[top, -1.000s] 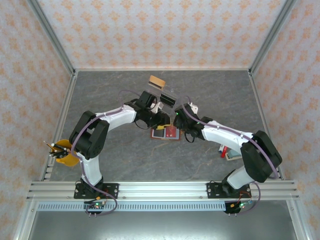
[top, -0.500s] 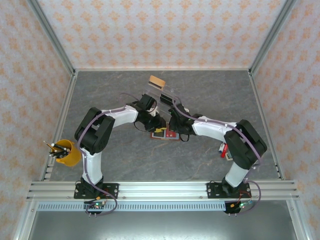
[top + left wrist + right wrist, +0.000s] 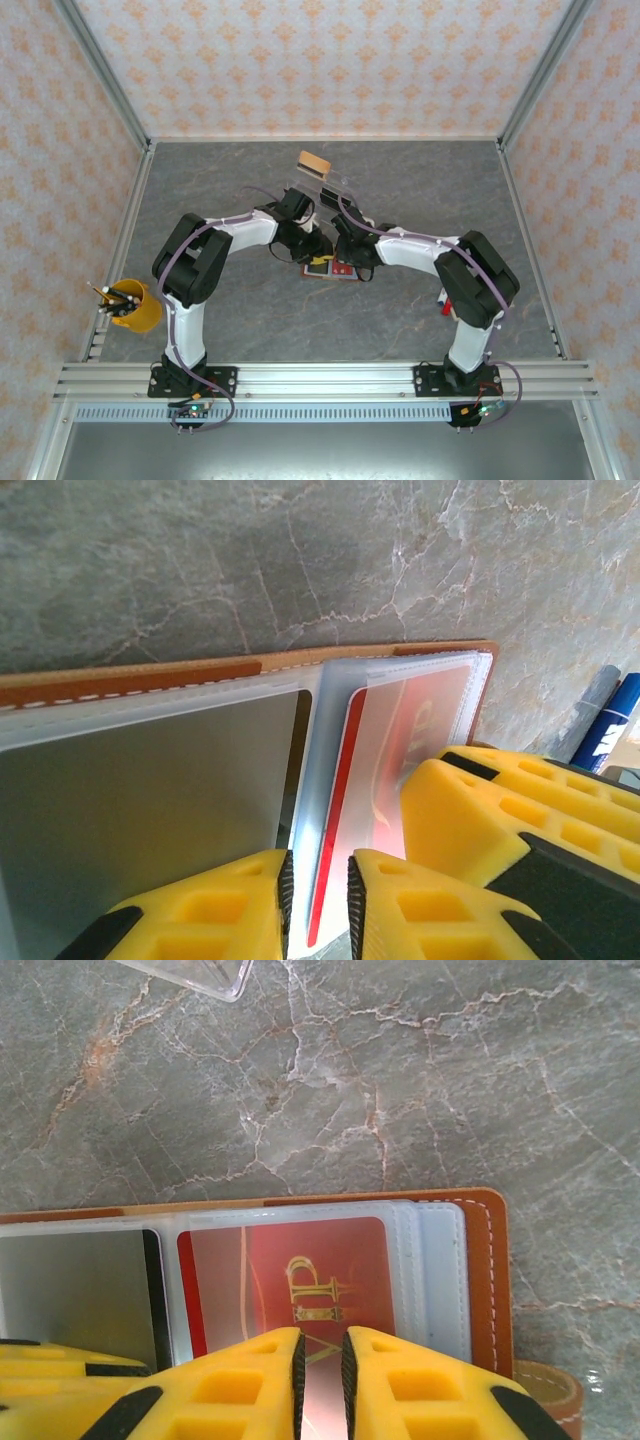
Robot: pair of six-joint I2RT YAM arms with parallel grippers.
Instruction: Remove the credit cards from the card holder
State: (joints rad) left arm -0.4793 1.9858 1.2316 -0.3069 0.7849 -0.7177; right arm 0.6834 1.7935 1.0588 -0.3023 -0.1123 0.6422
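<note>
Lower part of red card [image 3: 285,1280] hidden behind right gripper [image 3: 320,1350]; print partly covered. Left end of card holder [image 3: 490,1270] cut off.

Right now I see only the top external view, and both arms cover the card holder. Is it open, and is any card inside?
Observer: Yes. The card holder lies open, with a red card inside a clear sleeve.
Operator: Where exactly is the right pincer?
Observer: The right pincer is directly over that red card, with only a narrow gap between its two tips.
Operator: And the left pincer?
Observer: The left pincer is at the middle fold. A clear leaf and the red card's edge run into the gap between its fingers. I cannot tell whether they clamp it.
</note>
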